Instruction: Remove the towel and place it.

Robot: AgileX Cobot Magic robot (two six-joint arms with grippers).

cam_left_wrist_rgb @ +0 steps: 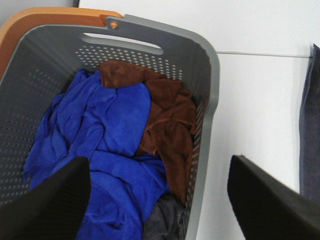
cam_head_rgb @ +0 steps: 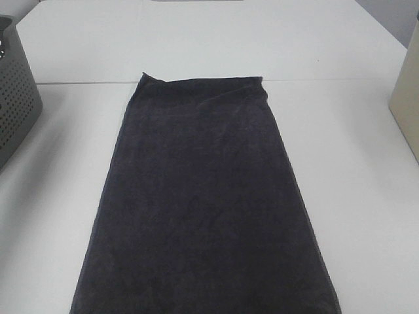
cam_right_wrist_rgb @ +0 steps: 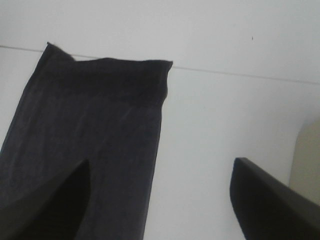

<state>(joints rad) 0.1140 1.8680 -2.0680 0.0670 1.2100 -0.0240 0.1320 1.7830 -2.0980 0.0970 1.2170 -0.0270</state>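
Exterior high view: the towel (cam_head_rgb: pixel 203 203) lies flat on the white table (cam_head_rgb: pixel 353 196), its long axis running from the near edge toward the far edge, its far hem just past a seam across the table. A grey perforated basket (cam_head_rgb: pixel 16 98) stands at the left edge; a beige object (cam_head_rgb: pixel 407 98), perhaps a box, at the right. The left gripper (cam_left_wrist_rgb: pixel 160 195) hangs spread and empty above the basket's rim, over a blue cloth (cam_left_wrist_rgb: pixel 100 140) and brown cloth (cam_left_wrist_rgb: pixel 167 115). The right gripper (cam_right_wrist_rgb: pixel 160 200) hovers spread wide above the towel's right edge, grasping nothing.

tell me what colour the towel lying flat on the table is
Dark charcoal, near black; the towel shows best in the exterior high view.
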